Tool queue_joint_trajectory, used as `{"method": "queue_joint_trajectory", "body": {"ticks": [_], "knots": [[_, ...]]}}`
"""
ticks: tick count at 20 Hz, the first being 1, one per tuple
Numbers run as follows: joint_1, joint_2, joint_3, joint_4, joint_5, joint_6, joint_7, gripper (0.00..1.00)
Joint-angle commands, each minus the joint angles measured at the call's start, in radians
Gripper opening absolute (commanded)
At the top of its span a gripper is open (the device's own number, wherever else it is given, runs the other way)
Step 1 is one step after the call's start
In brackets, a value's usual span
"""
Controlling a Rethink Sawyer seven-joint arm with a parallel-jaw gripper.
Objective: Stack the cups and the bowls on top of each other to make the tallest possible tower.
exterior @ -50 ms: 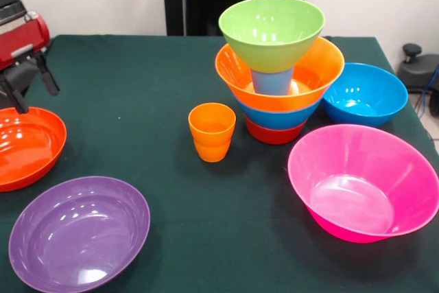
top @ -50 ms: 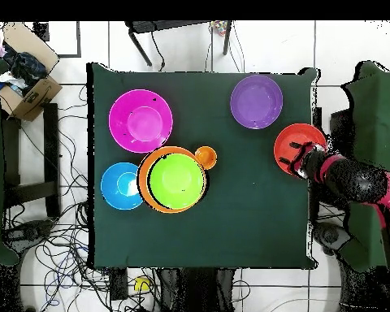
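Dark green cloth covers the table [exterior @ -50 ms: 158, 87], and everything for the build sits on it. Toward the far edge in the front view stands the tower [exterior @ -50 ms: 278, 66]: a red-orange bowl [exterior @ -50 ms: 273, 133] at the bottom, a blue bowl [exterior @ -50 ms: 278, 118] nested in it, then a wide orange bowl [exterior @ -50 ms: 281, 77]. Inside that one a light blue cup [exterior @ -50 ms: 271, 81] stands upright as a pedestal, and the lime green bowl [exterior @ -50 ms: 271, 32] rests on it — a way of gaining height, I judge, rather than nesting flat.

Just beside the tower's base is an orange cup. A second blue bowl [exterior @ -50 ms: 365, 94] sits near the table's right edge in the front view, and the large pink bowl [exterior @ -50 ms: 363, 183] lies nearer the camera on that side. The purple bowl [exterior @ -50 ms: 79, 232] is at the near left corner.

The gripper [exterior @ -50 ms: 31, 90] hangs over the other red-orange bowl [exterior @ -50 ms: 27, 145] at the left edge, fingers [exterior @ -50 ms: 49, 77] spread apart and holding nothing — probably lined up to take this bowl by its rim. Overhead it likewise sits over this bowl's [top @ -50 ms: 300, 146] edge. The green bowl's perch on one small cup looks tippy, so anything added on top would need a gentle, centred set-down.
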Motion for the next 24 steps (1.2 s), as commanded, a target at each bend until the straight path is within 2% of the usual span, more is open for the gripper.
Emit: {"method": "queue_joint_trajectory", "body": {"ticks": [1, 9, 24], "knots": [[0.019, 0.055, -0.085, 0.065, -0.104, -0.105, -0.069, 1.0], [0.021, 0.082, -0.102, 0.042, -0.115, -0.128, -0.089, 1.0], [0.013, 0.126, -0.135, 0.046, -0.123, -0.163, -0.057, 1.0]]}}
